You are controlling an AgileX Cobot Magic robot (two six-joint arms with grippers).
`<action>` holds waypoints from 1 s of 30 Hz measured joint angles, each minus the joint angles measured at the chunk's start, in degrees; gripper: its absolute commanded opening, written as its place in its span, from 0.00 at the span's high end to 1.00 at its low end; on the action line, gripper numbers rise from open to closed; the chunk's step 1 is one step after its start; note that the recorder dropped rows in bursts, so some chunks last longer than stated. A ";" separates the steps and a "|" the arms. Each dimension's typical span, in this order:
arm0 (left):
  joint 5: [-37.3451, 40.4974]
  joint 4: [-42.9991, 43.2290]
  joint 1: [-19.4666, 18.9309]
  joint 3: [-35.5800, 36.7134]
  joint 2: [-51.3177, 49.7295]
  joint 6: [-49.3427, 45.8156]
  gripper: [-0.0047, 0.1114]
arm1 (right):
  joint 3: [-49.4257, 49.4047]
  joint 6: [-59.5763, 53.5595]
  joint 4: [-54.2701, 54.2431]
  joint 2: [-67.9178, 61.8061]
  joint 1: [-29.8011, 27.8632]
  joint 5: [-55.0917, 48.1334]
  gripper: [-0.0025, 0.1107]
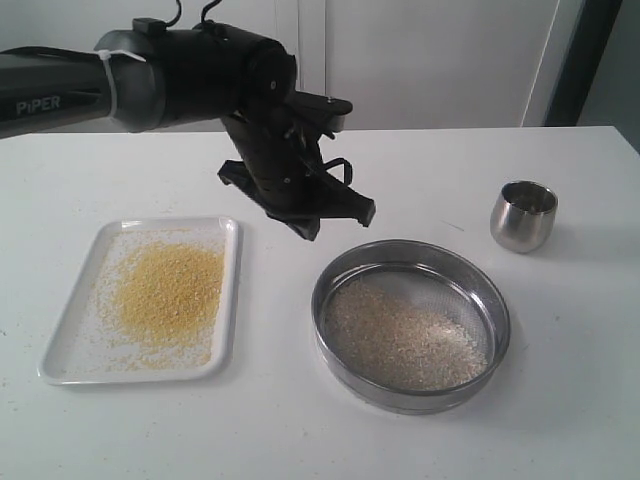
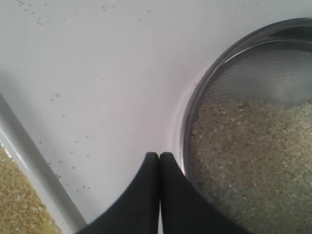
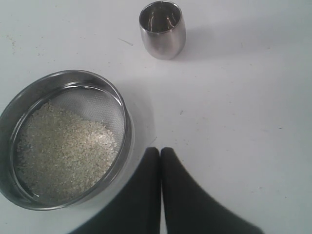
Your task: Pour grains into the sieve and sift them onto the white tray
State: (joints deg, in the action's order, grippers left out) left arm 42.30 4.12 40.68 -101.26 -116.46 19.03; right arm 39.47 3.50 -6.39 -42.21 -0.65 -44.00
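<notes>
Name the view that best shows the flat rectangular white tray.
Exterior view: the flat rectangular white tray shows whole, golden-yellow grains on it. Left wrist view catches only its rim and some of the grains; right wrist view, nothing.

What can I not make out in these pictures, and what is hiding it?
- Exterior view: the right arm is out of frame; only the right hand, shut, shows in its wrist view.
- Left wrist view: the white tray and sieve are cut off by the edges.
- Steel cup: reflections hide whether grains remain inside.
- Table beneath the sieve: hidden by mesh and pale grains.
</notes>
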 measured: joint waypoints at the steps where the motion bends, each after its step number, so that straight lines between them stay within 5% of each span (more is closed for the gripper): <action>1: 0.56 0.00 -0.47 0.00 0.00 0.00 0.96 | 0.00 0.00 0.00 0.00 0.00 0.00 0.98; 30: 16.11 0.71 -15.97 3.33 6.43 0.25 0.96 | 0.00 0.11 0.00 0.00 0.00 0.00 0.98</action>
State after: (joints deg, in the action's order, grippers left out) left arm 58.41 4.83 24.71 -97.93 -110.03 19.28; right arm 39.47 3.61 -6.39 -42.21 -0.65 -44.00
